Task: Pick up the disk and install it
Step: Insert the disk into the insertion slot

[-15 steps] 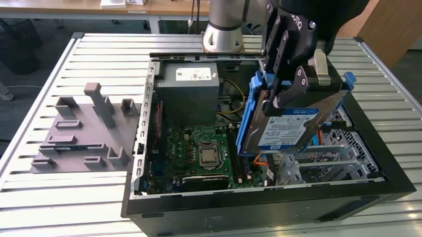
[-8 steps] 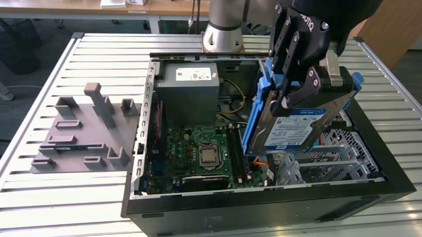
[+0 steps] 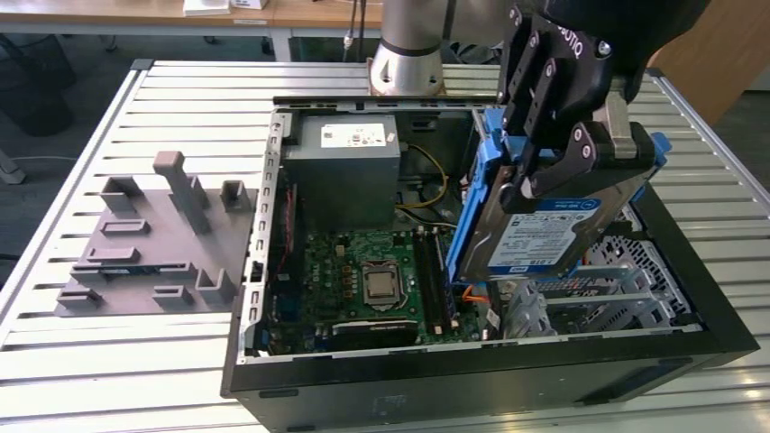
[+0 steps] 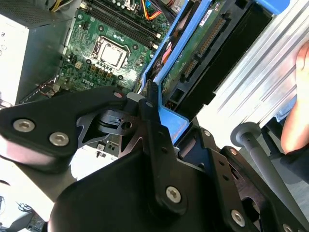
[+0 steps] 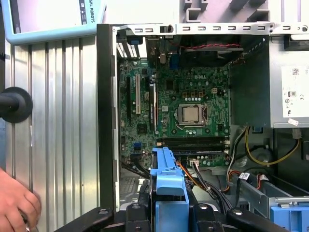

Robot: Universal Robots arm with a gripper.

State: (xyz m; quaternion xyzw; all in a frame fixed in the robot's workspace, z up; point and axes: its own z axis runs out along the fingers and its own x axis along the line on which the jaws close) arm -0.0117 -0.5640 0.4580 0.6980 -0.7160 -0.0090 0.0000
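The disk point(image 3: 542, 239), silver-grey with a blue-and-white label and blue side rails, hangs tilted on edge above the open computer case point(image 3: 481, 383), over the drive cage point(image 3: 608, 302) at the exterior view's right. My gripper point(image 3: 578, 167) is shut on its upper end, one black finger on each side. In the second wrist view the disk's green circuit-board underside point(image 4: 193, 53) and blue rail run away from the gripper point(image 4: 161, 121). In the first wrist view the blue rail end point(image 5: 166, 176) sticks out between the fingers point(image 5: 137, 212).
Inside the case lie the motherboard point(image 3: 373, 280) and the grey power supply point(image 3: 343, 171), with cables beside the cage. A grey fixture block point(image 3: 157, 244) sits on the slatted table point(image 3: 121, 361). A person's hand point(image 5: 17, 203) rests near the case.
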